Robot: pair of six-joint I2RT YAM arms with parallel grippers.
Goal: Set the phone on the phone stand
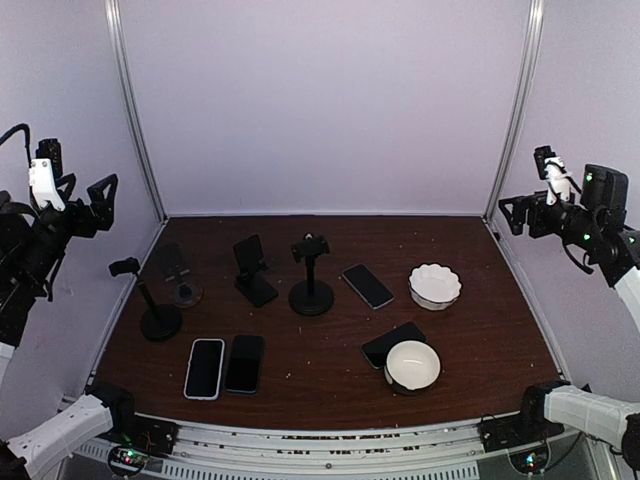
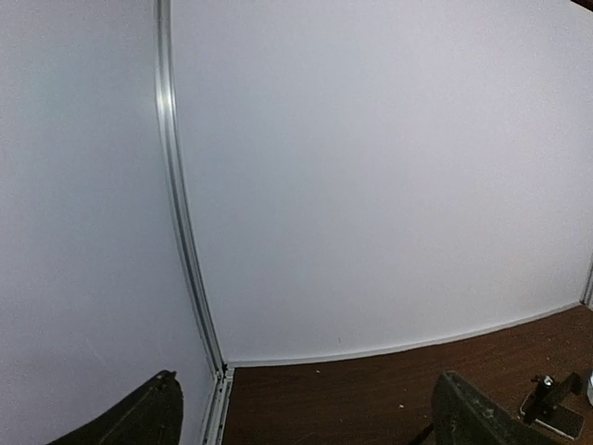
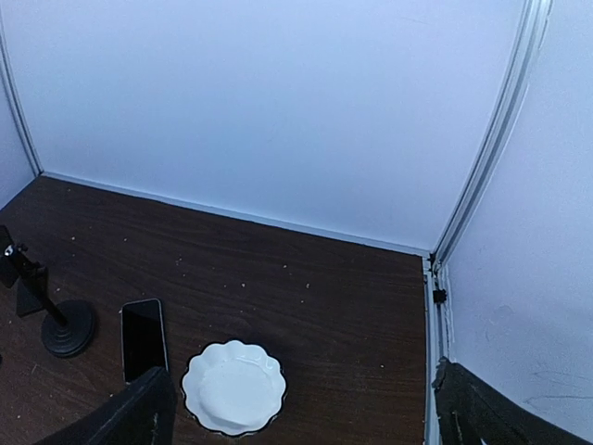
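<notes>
Hovering high at opposite walls, left end effector (image 1: 88, 198) and right end effector (image 1: 516, 212) released.

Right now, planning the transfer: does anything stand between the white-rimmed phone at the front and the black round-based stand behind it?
Nothing visible: only bare brown table separates the white-rimmed phone from the black round-based stand.

I face a dark wood table (image 1: 330, 350) flecked with pale specks. Behind the table rises a plain lilac back wall (image 1: 320, 100), and matching side walls (image 1: 60, 70) close its left and right edges. Metal posts (image 1: 133, 120) stand at the table's far corners, under soft, even light.
</notes>
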